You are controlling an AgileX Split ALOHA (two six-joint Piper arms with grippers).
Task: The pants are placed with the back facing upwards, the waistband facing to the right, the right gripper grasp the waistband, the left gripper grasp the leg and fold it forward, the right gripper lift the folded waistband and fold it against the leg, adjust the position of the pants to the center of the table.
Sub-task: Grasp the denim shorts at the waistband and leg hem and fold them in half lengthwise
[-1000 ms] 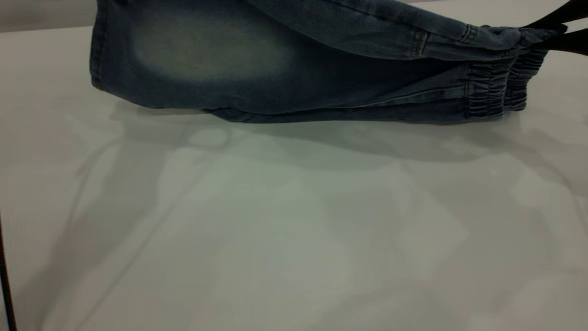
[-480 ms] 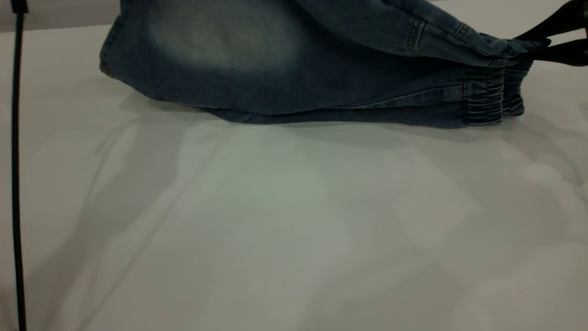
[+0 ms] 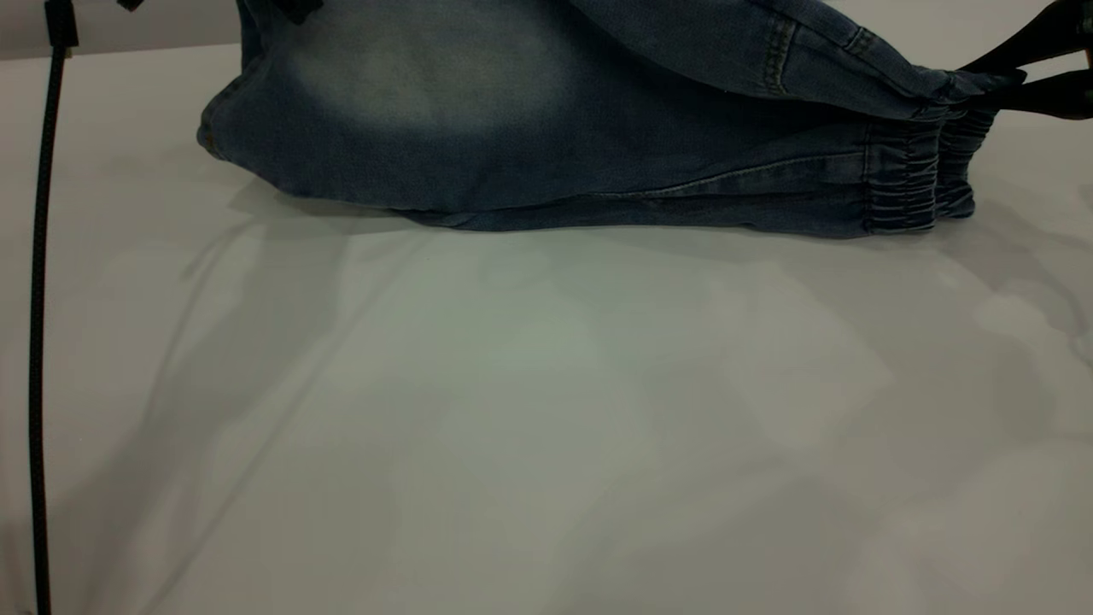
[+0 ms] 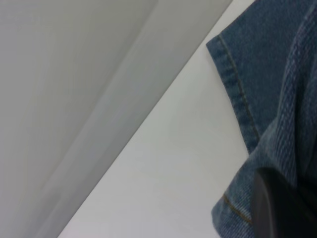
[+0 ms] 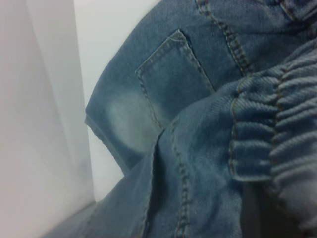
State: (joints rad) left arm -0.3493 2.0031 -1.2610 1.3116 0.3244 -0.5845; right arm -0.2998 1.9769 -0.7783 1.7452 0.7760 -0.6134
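Note:
The pants [image 3: 529,128] are blue denim, doubled lengthwise, with their lower fold resting on the white table [image 3: 546,410] and their upper part lifted. The ruched waistband [image 3: 905,184] points right. My right gripper [image 3: 1009,81] comes in from the far right edge, shut on the waistband's top corner. In the right wrist view the gathered band [image 5: 282,134] bunches over a dark finger [image 5: 252,213], beside a back pocket [image 5: 173,74]. My left gripper [image 4: 265,193] is shut on the leg's stitched hem [image 4: 237,99], raised above the table. Most of it lies beyond the exterior view's top edge.
A black cable [image 3: 38,342] hangs down along the far left side. The table's back edge [image 3: 111,47] runs behind the pants, with a pale wall beyond. Wide bare table surface lies in front of the pants.
The pants' left hem end has shifted right and risen, bunching the fabric. The black cable has swung into view at the left. The waistband and the right gripper have barely moved.

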